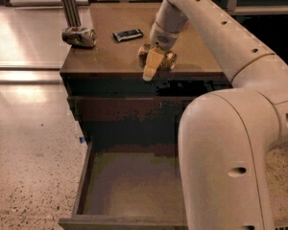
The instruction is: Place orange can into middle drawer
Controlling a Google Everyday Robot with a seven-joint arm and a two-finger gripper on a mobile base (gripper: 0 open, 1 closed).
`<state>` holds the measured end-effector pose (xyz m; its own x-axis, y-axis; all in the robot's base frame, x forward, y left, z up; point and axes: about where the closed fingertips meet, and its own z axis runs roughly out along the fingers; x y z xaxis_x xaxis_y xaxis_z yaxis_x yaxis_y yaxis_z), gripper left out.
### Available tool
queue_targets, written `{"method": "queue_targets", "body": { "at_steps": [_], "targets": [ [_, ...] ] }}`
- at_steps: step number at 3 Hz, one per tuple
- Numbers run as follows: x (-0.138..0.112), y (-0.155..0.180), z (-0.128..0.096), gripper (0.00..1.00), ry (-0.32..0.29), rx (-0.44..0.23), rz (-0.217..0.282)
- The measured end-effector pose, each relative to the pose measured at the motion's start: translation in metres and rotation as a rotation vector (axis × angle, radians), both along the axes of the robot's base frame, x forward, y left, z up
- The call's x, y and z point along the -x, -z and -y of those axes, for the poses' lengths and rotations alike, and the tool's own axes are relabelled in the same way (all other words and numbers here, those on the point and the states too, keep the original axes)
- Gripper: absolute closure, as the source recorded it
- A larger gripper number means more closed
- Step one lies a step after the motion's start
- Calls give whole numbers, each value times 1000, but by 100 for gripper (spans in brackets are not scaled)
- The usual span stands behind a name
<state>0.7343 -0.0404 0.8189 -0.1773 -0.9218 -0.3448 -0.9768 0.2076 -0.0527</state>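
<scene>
Camera view, first voice: Where does the gripper (153, 63) sit?

Second voice: Down at the cabinet top (110, 56), close to its front edge, right at the orange can (169, 60). The white arm (216, 28) reaches it from the right and from above, and the arm's bulky lower part fills the right foreground.

First voice: Does it hold the can?

Second voice: That cannot be told. The gripper covers the can's middle, and mottled orange-brown shows on either side of it. The can lies on its side and seems to rest on the wood.

First voice: And the middle drawer (129, 186)?

Second voice: It is pulled out below, at the bottom of the view, with its greyish-brown floor and left wall showing. The arm hides its right part. The can is well above it, not inside. Between them is a shut drawer front (129, 110).

First voice: What else is on top?

Second voice: A silvery can (79, 36) lies on its side near the left edge, beside a metal pole (69, 6). A small dark packet (127, 34) lies flat between that can and the gripper, apart from both.
</scene>
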Motion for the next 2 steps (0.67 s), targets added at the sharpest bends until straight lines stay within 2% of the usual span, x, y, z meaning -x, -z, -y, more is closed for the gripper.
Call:
{"method": "queue_targets", "body": {
  "at_steps": [2],
  "targets": [
    [-2,2,-1,65,-2,-2,2]
  ]
}}
